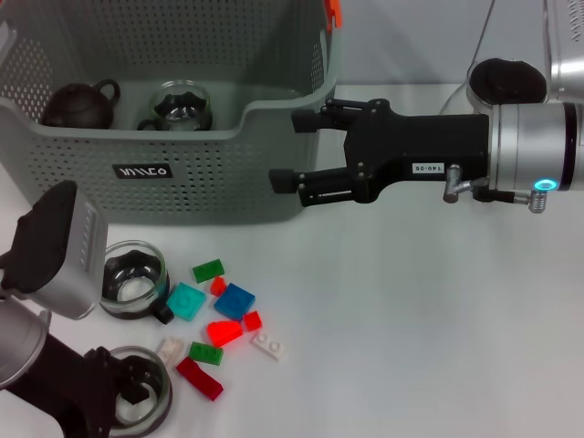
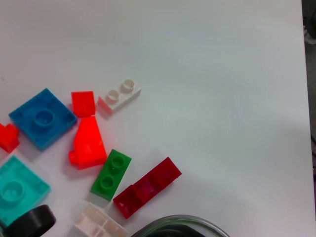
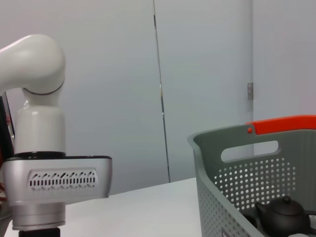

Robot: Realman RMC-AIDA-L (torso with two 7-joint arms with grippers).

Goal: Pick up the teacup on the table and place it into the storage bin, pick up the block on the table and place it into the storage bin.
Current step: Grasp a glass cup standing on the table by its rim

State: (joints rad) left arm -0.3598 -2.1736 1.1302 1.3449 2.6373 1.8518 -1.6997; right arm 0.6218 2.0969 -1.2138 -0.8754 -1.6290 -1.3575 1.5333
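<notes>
Two glass cups are not yet in the bin, both at the left of the surface [image 1: 411,319]: the near cup [image 1: 162,401] lies partly under the left tool [image 1: 128,388], and the far cup [image 1: 134,281] stands just beyond it, beside the left arm's wrist. The left tool is spread open and grips nothing; it hangs low over the near cup, and its wrist view catches only a sliver of that glass rim at the frame's edge. Behind them the bin [image 1: 228,173] already holds a dark teapot [image 1: 80,105] at its left end and a third cup [image 1: 180,105] next to it, so one cup looks delivered. Just right of the two loose cups the blocks [image 1: 234,300] lie scattered on the surface in a loose cluster of green, teal, blue, red and white pieces, none of them in the bin as far as can be seen. Further right, the right tool [image 1: 292,151] is spread wide and empty, held level beside the bin's right front corner, above the surface and well apart from the blocks. By this showing the cup half is under way or partly done, while the block half looks untouched; a block has still to be picked and carried over the rim.
</notes>
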